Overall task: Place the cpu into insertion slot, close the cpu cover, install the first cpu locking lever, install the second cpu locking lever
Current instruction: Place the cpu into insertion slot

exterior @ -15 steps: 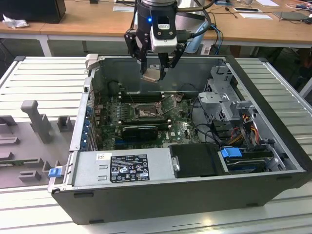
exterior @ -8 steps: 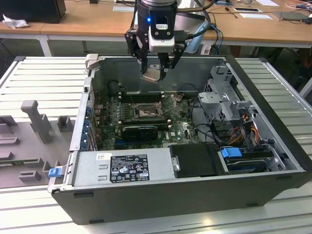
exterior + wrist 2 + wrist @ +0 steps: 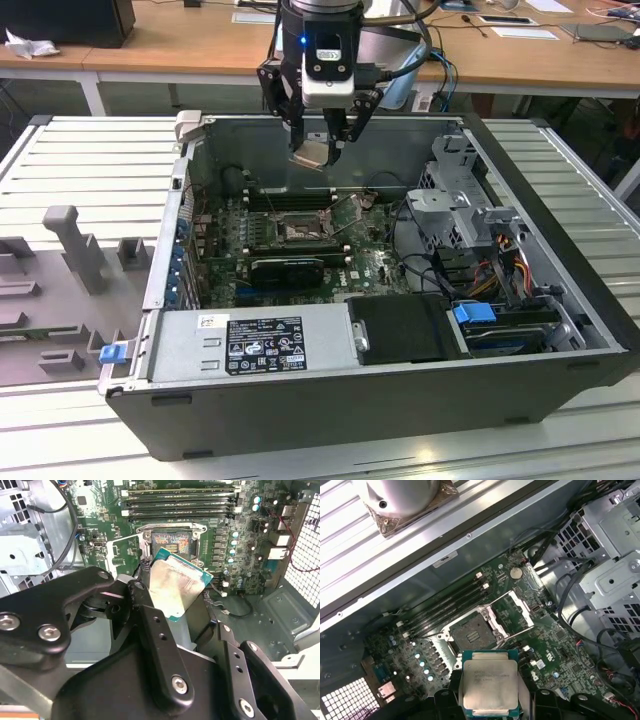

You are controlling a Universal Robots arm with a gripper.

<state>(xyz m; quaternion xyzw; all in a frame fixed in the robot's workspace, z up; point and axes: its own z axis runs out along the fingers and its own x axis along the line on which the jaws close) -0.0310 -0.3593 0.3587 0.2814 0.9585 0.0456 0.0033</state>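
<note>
Slatted tabletop [image 3: 80, 150], open computer case [image 3: 330, 400]: above its insertion slot [image 3: 472, 630] the claw [image 3: 320, 149] is closed narrowly around the cpu [image 3: 490, 682].

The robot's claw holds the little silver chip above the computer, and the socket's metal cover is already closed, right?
Not quite. The gripper does hold the cpu above the computer, but the cpu cover is open, standing beside the empty insertion slot, as the first wrist view shows.

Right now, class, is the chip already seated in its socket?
No, the claw holds the chip clear of the socket, which lies empty.
</note>
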